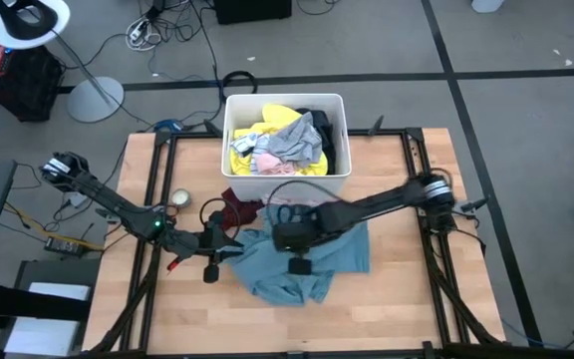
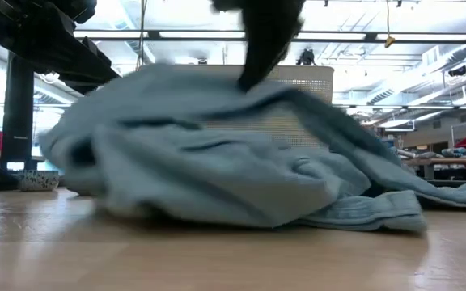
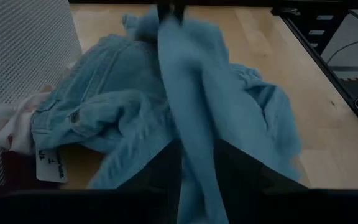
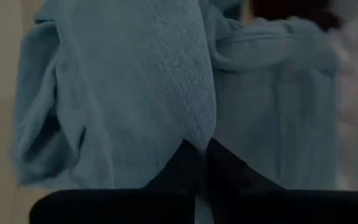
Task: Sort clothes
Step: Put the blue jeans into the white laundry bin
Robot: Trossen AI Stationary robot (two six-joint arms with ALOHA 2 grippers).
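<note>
Here the white bin (image 1: 339,140) sits at the table's (image 1: 407,289) far middle, heaped with yellow (image 1: 242,150), grey (image 1: 292,140) and black (image 1: 329,135) garments. A maroon garment (image 1: 237,209) lies just in front of the bin, beside a small round tin (image 1: 180,198) near the left arm. In the low view the bin's perforated wall (image 2: 306,81) stands behind the cloth and is mostly hidden by it.

The light blue garment (image 1: 307,261) is spread on the table in front of the bin (a white label (image 3: 48,163) shows at one edge, next to a pale pink piece (image 3: 5,124)). The left gripper (image 1: 229,246) is at its left edge, fingers (image 3: 160,168) partly open above the blue cloth, holding nothing. The right gripper (image 1: 297,261) is over the garment's middle, its fingers (image 4: 182,165) drawn together with the blue knit (image 4: 135,81) pinched at their tips; in the low view the fabric (image 2: 217,153) rises in a peak to the dark gripper above.
</note>
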